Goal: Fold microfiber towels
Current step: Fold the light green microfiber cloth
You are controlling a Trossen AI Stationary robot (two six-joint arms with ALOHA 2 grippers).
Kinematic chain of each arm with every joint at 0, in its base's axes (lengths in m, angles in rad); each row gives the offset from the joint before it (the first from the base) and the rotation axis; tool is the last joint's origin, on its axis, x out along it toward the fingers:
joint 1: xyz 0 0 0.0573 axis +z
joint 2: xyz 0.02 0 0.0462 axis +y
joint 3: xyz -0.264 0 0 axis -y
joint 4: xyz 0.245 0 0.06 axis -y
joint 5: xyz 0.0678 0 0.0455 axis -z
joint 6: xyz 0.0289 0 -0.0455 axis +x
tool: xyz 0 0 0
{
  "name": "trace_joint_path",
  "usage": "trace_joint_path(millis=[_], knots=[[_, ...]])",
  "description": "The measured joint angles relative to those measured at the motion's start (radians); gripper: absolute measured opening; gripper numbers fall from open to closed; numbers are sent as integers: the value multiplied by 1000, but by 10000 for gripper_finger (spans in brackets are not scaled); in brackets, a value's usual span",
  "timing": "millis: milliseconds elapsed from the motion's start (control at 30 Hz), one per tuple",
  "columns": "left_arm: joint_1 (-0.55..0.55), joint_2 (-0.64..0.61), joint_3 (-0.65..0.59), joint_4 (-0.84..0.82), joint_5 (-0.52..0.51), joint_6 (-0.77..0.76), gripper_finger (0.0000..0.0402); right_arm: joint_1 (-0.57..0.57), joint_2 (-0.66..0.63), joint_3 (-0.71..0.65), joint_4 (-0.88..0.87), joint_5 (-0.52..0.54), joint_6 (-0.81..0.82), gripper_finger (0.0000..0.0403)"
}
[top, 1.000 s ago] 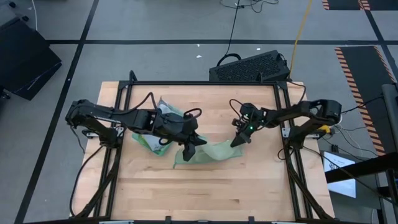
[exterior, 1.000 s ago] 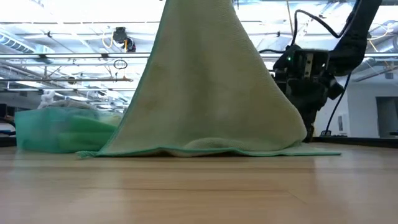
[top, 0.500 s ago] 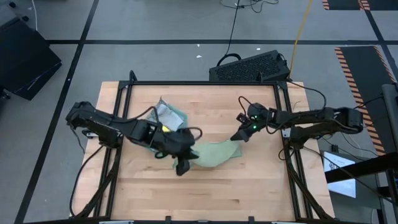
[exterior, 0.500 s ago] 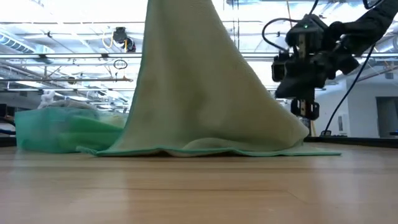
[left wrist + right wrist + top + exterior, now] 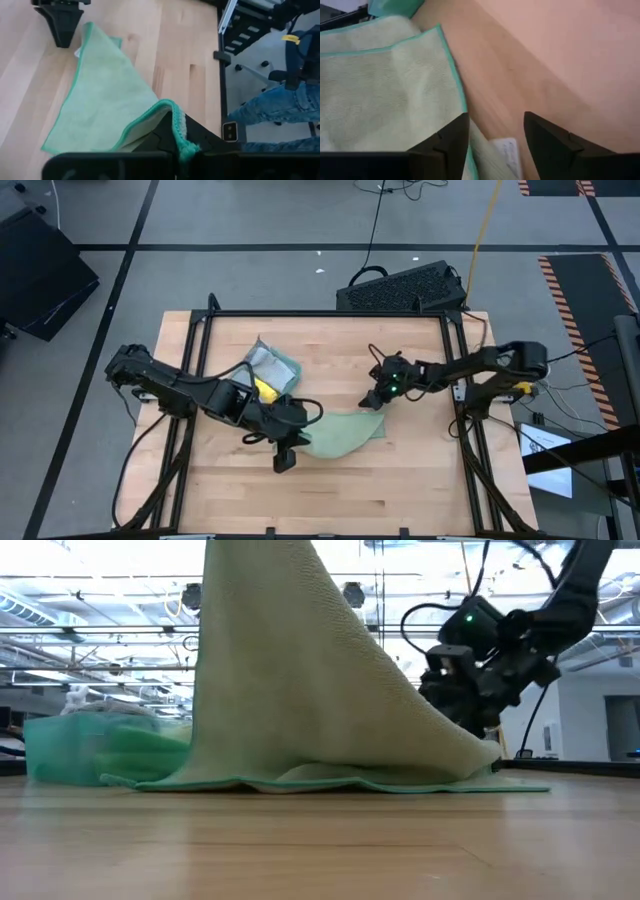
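A pale green microfiber towel (image 5: 342,434) with a teal hem lies partly spread in the middle of the table. Its near left corner is raised by my left gripper (image 5: 292,448), which is shut on it. In the low view the towel (image 5: 300,690) rises like a tent, with its lower hem on the wood. My right gripper (image 5: 372,398) stands open over the towel's far right corner (image 5: 437,30), fingers (image 5: 445,142) apart and nothing between them. Several more towels (image 5: 268,370) lie heaped at the far left. My left gripper pinches the towel's hemmed corner (image 5: 172,112) between its two fingers. The fingers slant down from the table's left side. The corner is lifted clear. The cloth slopes down from it, fairly smooth, to the far part (image 5: 95,60) that rests on the table.
The heap of teal, grey and yellow towels (image 5: 90,750) sits left of the raised towel. A dark case (image 5: 400,288) lies past the far edge. Black frame rails (image 5: 455,370) run along the table's sides. A person's legs (image 5: 270,107) show beyond the table. Bare wood (image 5: 330,495) lies toward the near edge.
My left gripper has carried the towel corner toward the near edge and slightly down. The towel, earlier a narrow band between the two grippers, now slopes broader from that corner, with its far right part staying on the table. My right gripper has turned at the wrist near that corner.
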Motion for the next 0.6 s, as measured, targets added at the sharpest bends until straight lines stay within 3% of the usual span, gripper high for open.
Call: trace_joint_path(millis=[300, 600], knots=[[-8, 0, 0, -65, -2, -39, 17, 60, 177, 128, 54, -58, 51, 183], [-21, 0, 0, -72, -63, -52, 16, 86, 199, 177, 37, -92, -13, 143]])
